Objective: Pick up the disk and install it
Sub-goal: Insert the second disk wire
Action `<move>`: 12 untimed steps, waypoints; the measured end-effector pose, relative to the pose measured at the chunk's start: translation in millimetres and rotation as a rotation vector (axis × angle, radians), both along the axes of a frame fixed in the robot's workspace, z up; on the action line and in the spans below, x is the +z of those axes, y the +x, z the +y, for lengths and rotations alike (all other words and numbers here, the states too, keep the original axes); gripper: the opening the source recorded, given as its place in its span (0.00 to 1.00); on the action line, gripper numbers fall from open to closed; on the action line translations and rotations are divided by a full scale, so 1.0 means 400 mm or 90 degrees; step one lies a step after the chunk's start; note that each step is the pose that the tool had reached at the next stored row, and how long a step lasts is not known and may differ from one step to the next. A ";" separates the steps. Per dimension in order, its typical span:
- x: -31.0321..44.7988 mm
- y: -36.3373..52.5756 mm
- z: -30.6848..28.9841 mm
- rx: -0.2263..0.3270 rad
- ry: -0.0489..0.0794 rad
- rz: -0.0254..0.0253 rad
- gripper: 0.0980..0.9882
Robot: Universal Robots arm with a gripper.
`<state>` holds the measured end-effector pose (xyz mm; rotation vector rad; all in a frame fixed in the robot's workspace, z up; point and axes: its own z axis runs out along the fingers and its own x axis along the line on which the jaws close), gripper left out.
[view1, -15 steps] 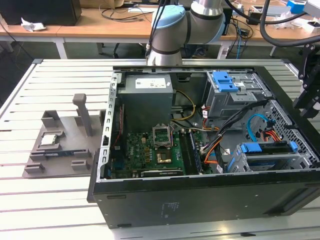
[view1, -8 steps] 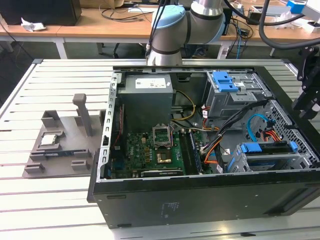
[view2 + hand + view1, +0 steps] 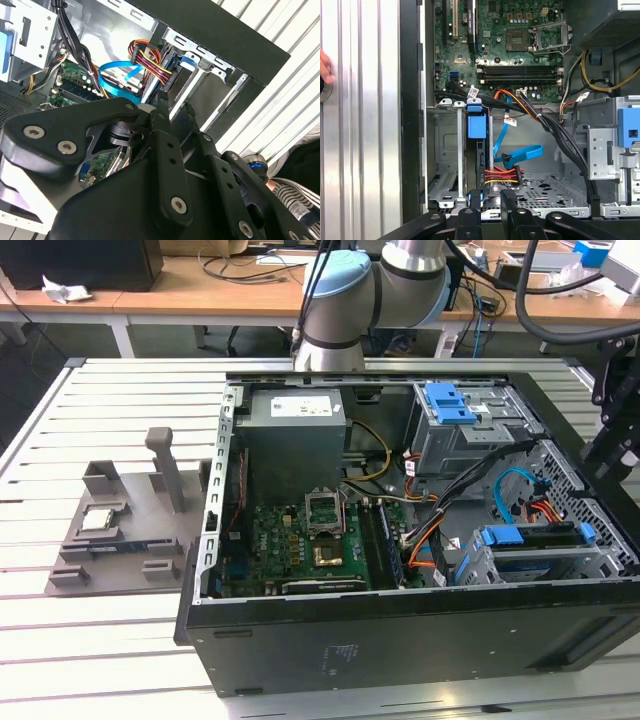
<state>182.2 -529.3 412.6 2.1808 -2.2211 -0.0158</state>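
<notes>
Closest to the lens in both wrist views are the black metal linkage arms of the gripper (image 3: 491,200) (image 3: 175,107). Its two slim fingers stand slightly apart with a narrow gap between them, and nothing is pinched in it. In the exterior view the gripper (image 3: 603,452) hangs above the exterior view's right end of an open black desktop computer case (image 3: 400,640) lying on its side.

Just beyond the fingertips is a silver metal drive cage (image 3: 447,150). The disk (image 3: 480,162), a thin drive framed by a blue plastic bracket, sits edge-on in a slot of this cage, with its blue tab towards the motherboard. In the exterior view the disk (image 3: 530,537) lies along the top of the cage.

Beside the disk hang a bundle of red, yellow and black power wires (image 3: 502,176) and a flat light-blue data cable (image 3: 520,154). Farther off lies the green motherboard (image 3: 520,40). Outside the case, a grey plastic parts holder (image 3: 125,525) rests on the white slatted table (image 3: 60,640).
</notes>
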 end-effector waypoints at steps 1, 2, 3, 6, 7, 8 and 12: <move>-0.002 0.000 0.000 0.000 0.000 0.0000 0.23; -0.005 0.000 0.000 0.000 0.000 0.0001 0.23; -0.007 0.000 0.000 0.000 0.000 0.0000 0.23; -0.013 0.000 0.000 0.000 0.000 0.0001 0.23; -0.015 0.000 0.000 0.000 0.000 0.0000 0.23; -0.020 0.000 0.000 0.000 0.000 0.0001 0.23; -0.030 0.000 0.000 0.000 0.000 0.0000 0.23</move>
